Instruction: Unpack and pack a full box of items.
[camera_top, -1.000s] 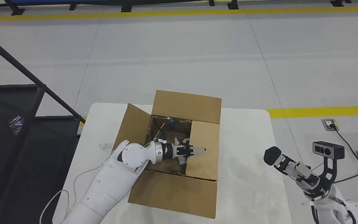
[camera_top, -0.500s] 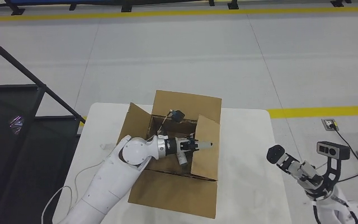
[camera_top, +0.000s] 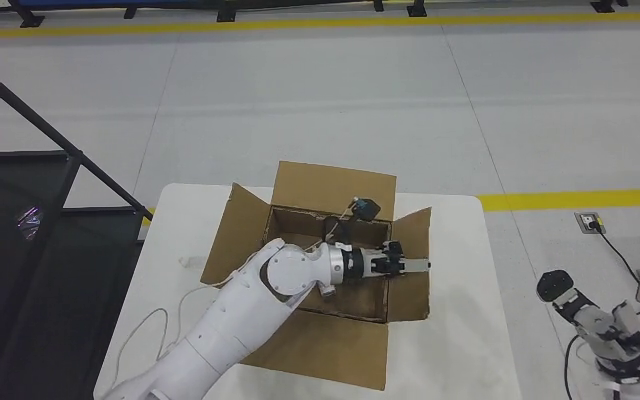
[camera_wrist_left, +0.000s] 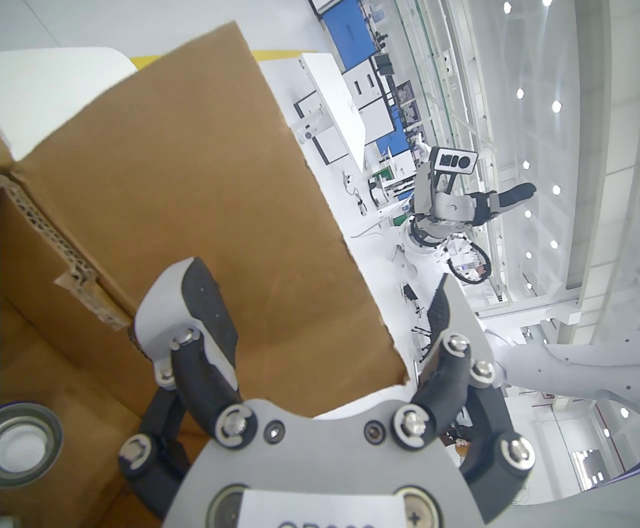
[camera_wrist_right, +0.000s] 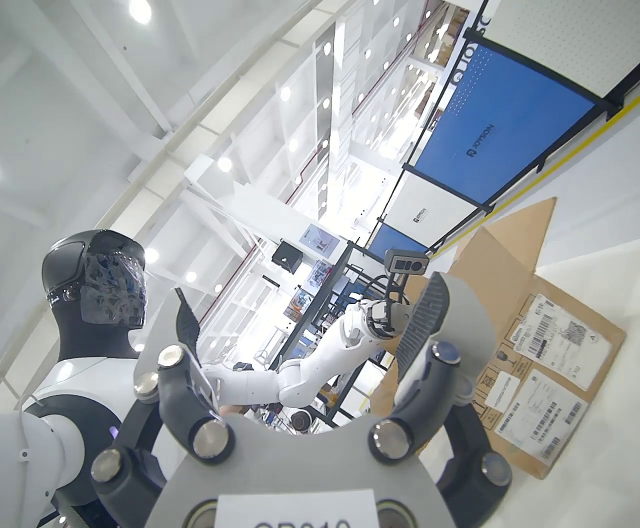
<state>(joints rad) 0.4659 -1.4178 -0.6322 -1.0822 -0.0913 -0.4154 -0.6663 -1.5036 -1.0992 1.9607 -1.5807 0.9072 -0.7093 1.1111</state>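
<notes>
Currently the left claw lies level across the box, released, by its side flap, contents mostly hidden.

Grey floor, yellow floor lines, white table, ceiling lights

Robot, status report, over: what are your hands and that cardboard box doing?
Left gripper open at the box's side flap. Right gripper open, empty, off the table. Box open, flap half raised; nothing blocking.
</notes>
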